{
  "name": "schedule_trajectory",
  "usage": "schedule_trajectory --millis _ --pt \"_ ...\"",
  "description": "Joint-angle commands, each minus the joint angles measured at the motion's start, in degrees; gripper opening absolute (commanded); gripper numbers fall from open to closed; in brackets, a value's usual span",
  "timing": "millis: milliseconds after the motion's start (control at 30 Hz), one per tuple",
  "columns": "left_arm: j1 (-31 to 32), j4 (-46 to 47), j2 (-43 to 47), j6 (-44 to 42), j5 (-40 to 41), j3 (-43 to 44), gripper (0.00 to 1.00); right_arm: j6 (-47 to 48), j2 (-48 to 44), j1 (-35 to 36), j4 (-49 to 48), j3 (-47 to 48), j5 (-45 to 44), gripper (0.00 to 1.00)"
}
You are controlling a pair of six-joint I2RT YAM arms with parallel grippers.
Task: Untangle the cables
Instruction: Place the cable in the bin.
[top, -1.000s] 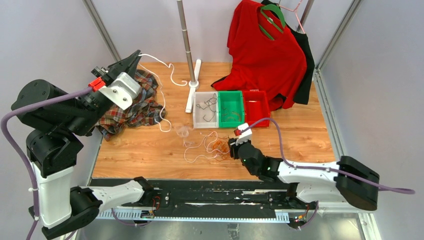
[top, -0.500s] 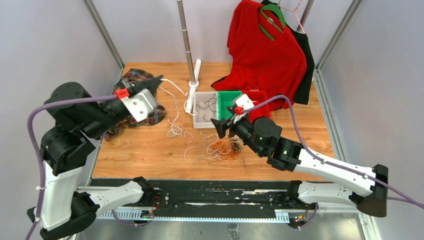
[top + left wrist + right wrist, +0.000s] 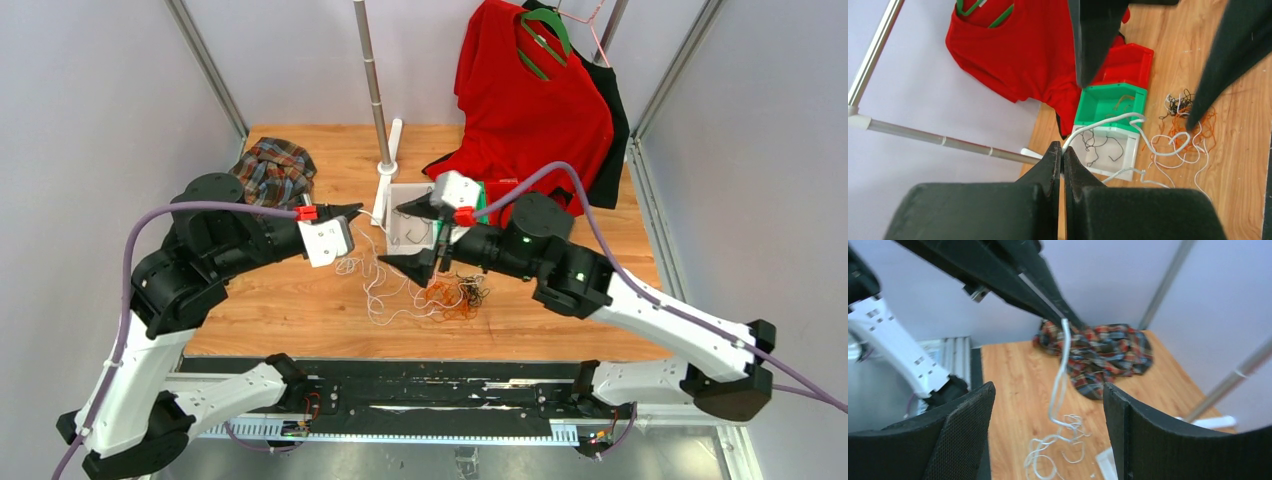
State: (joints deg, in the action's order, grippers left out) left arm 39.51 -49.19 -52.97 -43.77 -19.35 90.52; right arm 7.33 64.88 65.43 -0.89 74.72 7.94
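My left gripper (image 3: 356,211) is shut on a white cable (image 3: 1101,123), which is pinched partway along between the tips (image 3: 1063,154). The cable hangs down (image 3: 1062,360) to loose white loops (image 3: 384,289) on the table. Beside those loops lie an orange-brown bunch (image 3: 443,297) and a small black bunch (image 3: 476,291), touching each other. My right gripper (image 3: 408,237) hovers above the loops and faces the left gripper, wide open with nothing between its fingers (image 3: 1048,390). The hanging white cable shows in the gap ahead of it.
White (image 3: 400,243), green (image 3: 480,198) and red (image 3: 1130,60) bins stand side by side behind the cables; the white bin holds thin black wires (image 3: 1098,145). A red shirt (image 3: 530,110) hangs at the back right. A plaid cloth (image 3: 272,170) lies back left. A metal pole (image 3: 372,80) rises behind the bins.
My left arm swung from the back left to the table's middle, carrying the white cable. My right gripper lifted off the orange-brown bunch, opened wide and turned toward the left gripper.
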Motion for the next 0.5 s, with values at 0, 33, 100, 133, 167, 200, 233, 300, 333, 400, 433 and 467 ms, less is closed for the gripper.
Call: schedule_trajectory --millis 0,33,100,133,167,200,233,300,333,400,433,467 --pt "0.22 1.36 0.81 -1.82 -3.20 0.72 0.00 0.13 6.21 -0.75 4.85 3.60 11.42 0.79" --pt "0.22 1.35 0.77 -1.84 -3.42 0.93 0.00 -0.02 7.58 -0.74 4.92 4.10 11.10 0.79" --pt "0.24 1.14 0.78 -1.84 -4.11 1.46 0.00 0.32 9.97 -0.74 4.51 4.88 9.18 0.79" --pt "0.22 1.16 0.78 -1.40 -4.34 1.89 0.00 0.27 10.87 -0.74 3.99 4.83 8.24 0.79" --pt "0.22 1.14 0.76 -0.82 -4.42 2.20 0.00 0.45 11.79 -0.73 3.31 4.87 7.55 0.78" --pt "0.26 1.09 0.76 -0.24 -4.35 2.53 0.00 0.36 12.55 -0.74 2.59 4.91 6.83 0.78" --pt "0.24 0.98 0.70 0.17 -4.22 2.82 0.00 0.31 13.27 -0.74 1.86 4.93 6.14 0.78" --pt "0.22 0.85 0.80 0.65 -4.24 3.23 0.00 -0.09 14.55 -0.74 -0.01 4.67 4.40 0.74" --pt "0.23 0.84 0.91 0.82 -4.42 3.32 0.00 -0.39 15.07 -0.86 -1.22 4.34 3.24 0.70" --pt "0.22 0.85 1.11 1.51 -4.64 3.62 0.00 -1.37 15.87 -1.27 -2.81 4.12 1.62 0.56" --pt "0.24 0.81 1.19 1.92 -4.72 3.87 0.00 -2.07 16.11 -1.58 -3.55 3.86 1.14 0.45" --pt "0.22 0.84 1.20 2.27 -4.67 4.09 0.00 -2.79 16.04 -1.94 -4.31 3.53 0.95 0.27"
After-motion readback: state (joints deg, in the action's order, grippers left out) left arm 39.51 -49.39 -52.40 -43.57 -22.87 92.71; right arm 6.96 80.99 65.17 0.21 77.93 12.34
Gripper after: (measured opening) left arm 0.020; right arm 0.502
